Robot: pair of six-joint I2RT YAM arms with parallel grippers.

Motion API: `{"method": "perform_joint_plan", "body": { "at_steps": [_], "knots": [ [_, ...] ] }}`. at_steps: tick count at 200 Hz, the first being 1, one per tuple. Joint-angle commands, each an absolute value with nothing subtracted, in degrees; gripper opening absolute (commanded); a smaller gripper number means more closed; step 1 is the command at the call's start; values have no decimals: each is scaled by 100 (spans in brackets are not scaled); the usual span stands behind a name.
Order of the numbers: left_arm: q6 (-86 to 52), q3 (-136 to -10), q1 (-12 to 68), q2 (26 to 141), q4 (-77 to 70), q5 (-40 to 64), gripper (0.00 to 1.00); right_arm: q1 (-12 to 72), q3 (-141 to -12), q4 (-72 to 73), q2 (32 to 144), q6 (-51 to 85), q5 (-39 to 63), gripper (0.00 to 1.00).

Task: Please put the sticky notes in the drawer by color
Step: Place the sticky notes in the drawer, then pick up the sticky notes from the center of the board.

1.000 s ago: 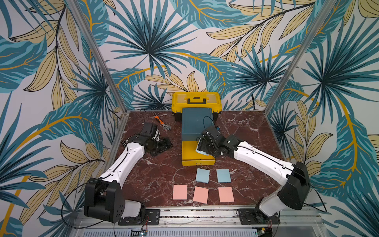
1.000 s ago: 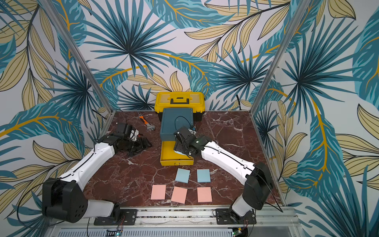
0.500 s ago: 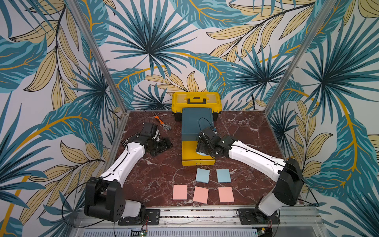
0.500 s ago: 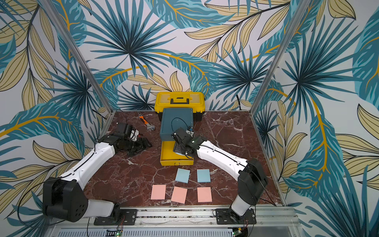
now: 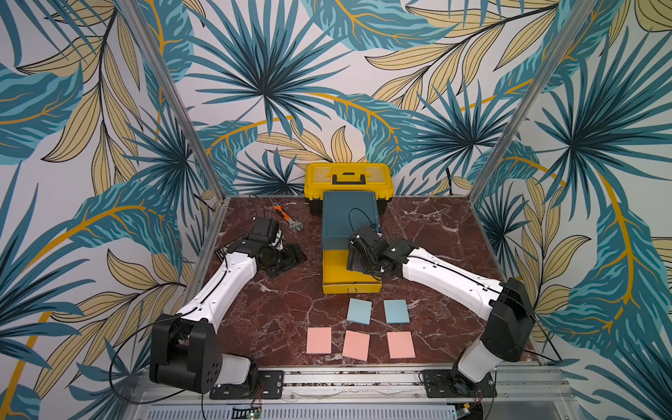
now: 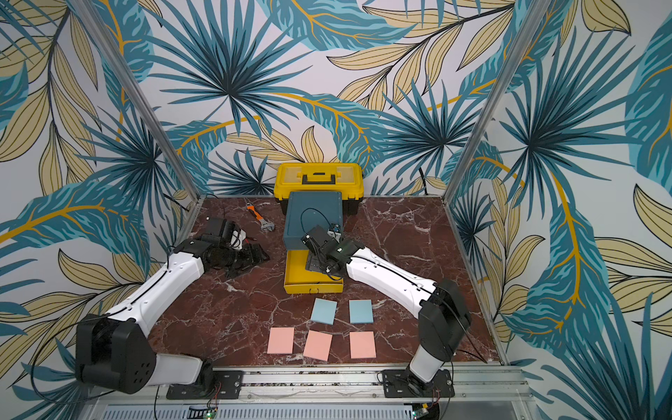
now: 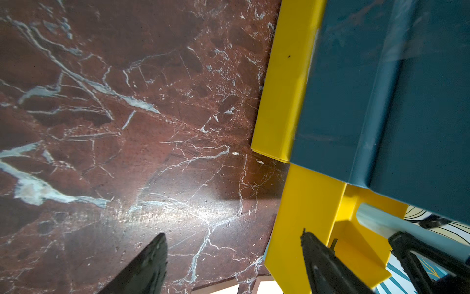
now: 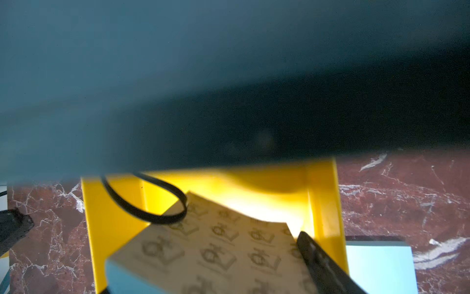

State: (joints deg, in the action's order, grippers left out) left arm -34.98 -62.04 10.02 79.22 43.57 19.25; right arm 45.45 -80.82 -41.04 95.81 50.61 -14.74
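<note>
Fingers [image 8: 320, 257] of the right gripper [image 8: 165, 227] stand wide over the yellow drawer [image 5: 351, 285], which is pulled out of the teal cabinet [image 5: 347, 214]. A light blue pad [image 8: 203, 249] lies between them with its printed backing up; both fingers are at its opposite edges, so the gripper still holds it. The pad sits skewed to the drawer walls and tilted, with one corner deep inside and the near end apparently riding higher. I judge that it could end up propped on a wall and jam the drawer when it is pushed shut. Either finger might also drag the pad back out when the arm pulls away. A black loop [image 8: 145, 203] hangs across the pad's far corner and could snag it. The left gripper [image 7: 232, 233] is spread and empty near the drawer's side, where a careless swing could knock the cabinet. Two more blue pads [image 5: 359, 311] and three pink pads [image 5: 356, 345] lie on the marble table [image 5: 276, 309]. No green ones are in view, and whether this drawer already holds another colour is hidden.
</note>
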Motion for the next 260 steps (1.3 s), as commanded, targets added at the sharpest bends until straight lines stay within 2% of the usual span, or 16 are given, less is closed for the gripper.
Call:
{"method": "perform_joint_plan", "body": {
  "at_steps": [1,30,79,101,138,153,221,260],
  "knots": [
    [-3515,-6092,958,7761,4404,1864,84,4570,-7999,-4579,9835,5082,-1239,83],
    [-3522,-6053,958,7728,4395,1863,84,4570,-8082,-4586,9861,5026,-1272,88],
    [-3541,-5994,958,7665,4383,1854,84,4570,-8254,-4719,9755,4874,-1505,87],
    [-3548,-5961,956,7650,4352,1855,84,4570,-8210,-4680,9624,4843,-1525,82],
    [-3550,-5958,958,7651,4337,1853,84,4566,-8014,-4508,9328,4891,-1638,63],
    [-3550,-5958,955,7657,4324,1863,84,4570,-8016,-4596,9292,4877,-1693,60],
    [-3568,-5958,957,7691,4276,1876,84,4570,-8125,-4828,8635,4412,-2537,62],
    [-3534,-5985,958,7690,4267,1870,84,4570,-7914,-5777,8240,4583,-2927,72]
  ]
}}
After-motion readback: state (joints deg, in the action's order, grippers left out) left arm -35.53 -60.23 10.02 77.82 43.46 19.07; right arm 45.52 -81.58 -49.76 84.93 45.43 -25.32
